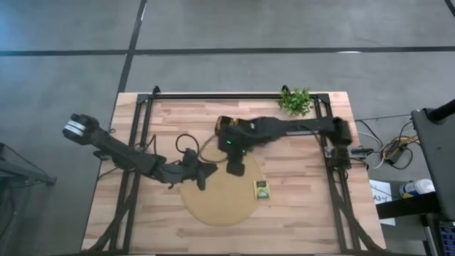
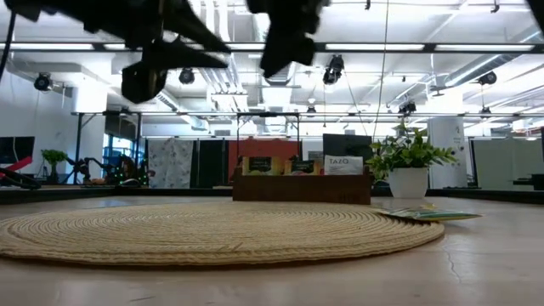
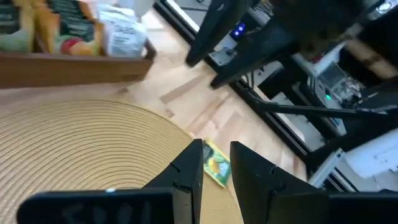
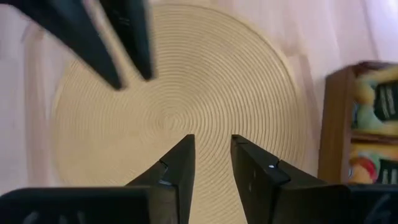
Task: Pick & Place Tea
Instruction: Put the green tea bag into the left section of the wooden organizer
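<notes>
Wooden desk [image 1: 298, 213] carrying a round mat [image 1: 213, 203], both arms hovering.
One tea sachet [image 1: 262, 189] is lying on the mat's edge: light, thin, best pinched by an edge. Left jaws [image 3: 216, 163] and right jaws [image 4: 211, 155] are standing slightly parted, empty.

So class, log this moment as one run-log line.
left gripper: open, empty | right gripper: open, empty, over mat | sachet: mat edge

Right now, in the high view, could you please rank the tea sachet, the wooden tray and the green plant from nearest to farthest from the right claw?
1. Tea sachet: lying flat at the round mat's edge, just to the outer side of the right claw.
2. Wooden tray: toward the table's far edge, partly hidden under the right arm.
3. Green plant: at the table's far edge, farthest away.
</notes>
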